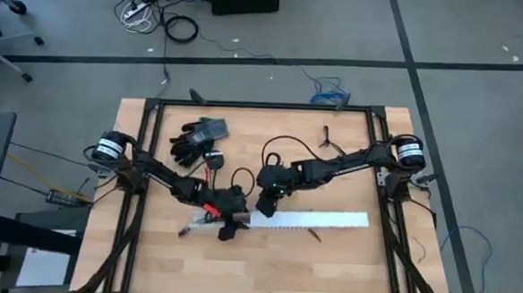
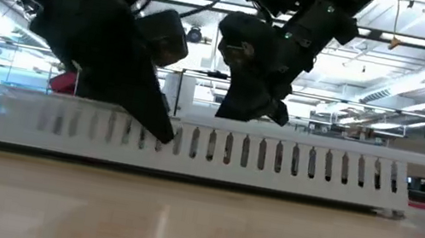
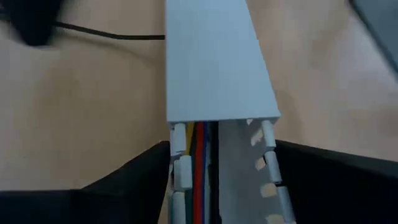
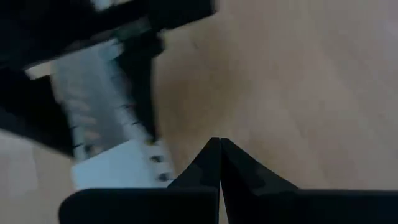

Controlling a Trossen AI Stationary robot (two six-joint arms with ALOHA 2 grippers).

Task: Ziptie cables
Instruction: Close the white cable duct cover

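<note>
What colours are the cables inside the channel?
Yellow, red, blue and black cables; seen best in the left wrist view.

The cables (image 3: 198,168), red, blue, yellow and black, lie side by side inside the white slotted channel (image 3: 214,62), running under its cover.

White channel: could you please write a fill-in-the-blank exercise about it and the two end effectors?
1. The left end effector, open, straddles the white slotted ____.
2. The cables lie ____ the channel.
3. The right end effector has its fingers ____, holding nothing.
Missing words: channel; inside; shut.
</note>
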